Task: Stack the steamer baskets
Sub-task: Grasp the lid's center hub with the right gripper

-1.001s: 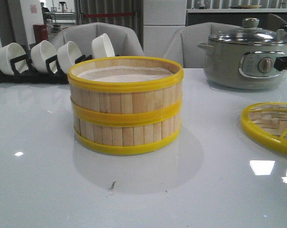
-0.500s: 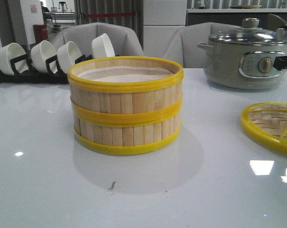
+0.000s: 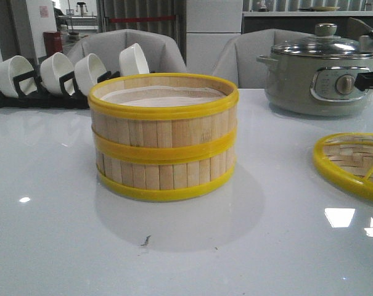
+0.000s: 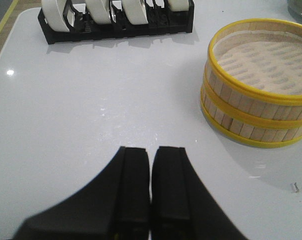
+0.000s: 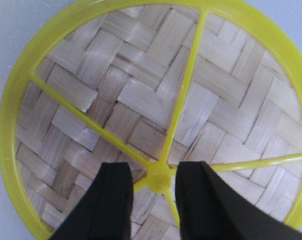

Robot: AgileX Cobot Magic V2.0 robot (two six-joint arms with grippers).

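Note:
Two steamer baskets stand stacked in the middle of the table, the upper one squarely on the lower one; both also show in the left wrist view, with a pale liner inside the top one. My left gripper is shut and empty over bare table, well apart from the stack. A woven bamboo lid with a yellow rim and spokes lies flat at the right. My right gripper is open just above it, a finger on each side of the lid's yellow centre knob.
A grey electric pot with a glass lid stands at the back right, behind the woven lid. A black rack of white bowls runs along the back left. Grey chairs stand beyond the table's far edge.

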